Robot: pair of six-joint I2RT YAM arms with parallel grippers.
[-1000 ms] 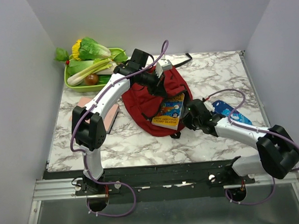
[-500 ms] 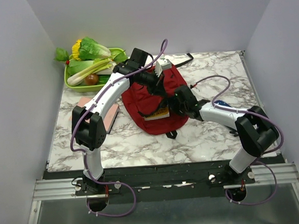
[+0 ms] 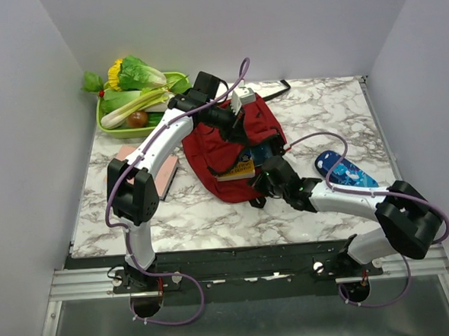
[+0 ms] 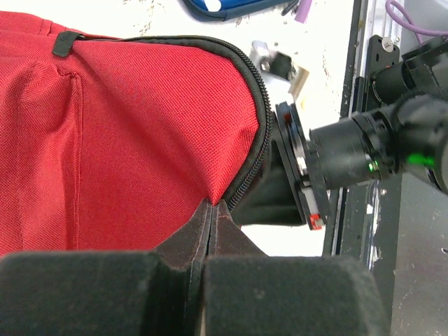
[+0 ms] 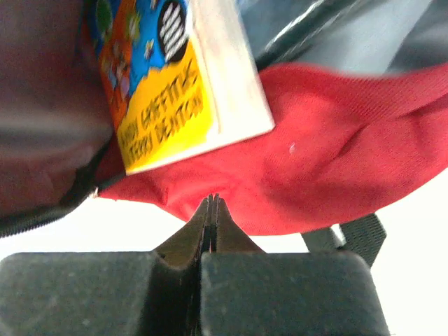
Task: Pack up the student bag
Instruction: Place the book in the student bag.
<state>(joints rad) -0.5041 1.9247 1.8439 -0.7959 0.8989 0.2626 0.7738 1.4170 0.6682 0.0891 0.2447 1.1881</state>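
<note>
The student bag (image 3: 219, 142), a dark red backpack, lies in the middle of the table. My left gripper (image 3: 236, 131) is shut on the zipped edge of its opening (image 4: 213, 204) and holds the flap up. A yellow and blue book (image 3: 242, 168) sits partly inside the opening, and it also shows in the right wrist view (image 5: 168, 91). My right gripper (image 3: 262, 177) is shut at the bag's near edge. Its tips (image 5: 212, 201) are moving above the red fabric (image 5: 336, 168) just below the book, with nothing seen between them.
A small blue pencil case (image 3: 345, 170) lies right of the bag. A green tray of vegetables (image 3: 104, 128) stands at the back left. A pink notebook (image 3: 124, 153) lies under the left arm. A black strap (image 3: 277, 88) trails behind the bag.
My right gripper pushed the book from on top of the bag into the opening, then drew back to the bag's near edge. The left gripper kept holding the flap.
</note>
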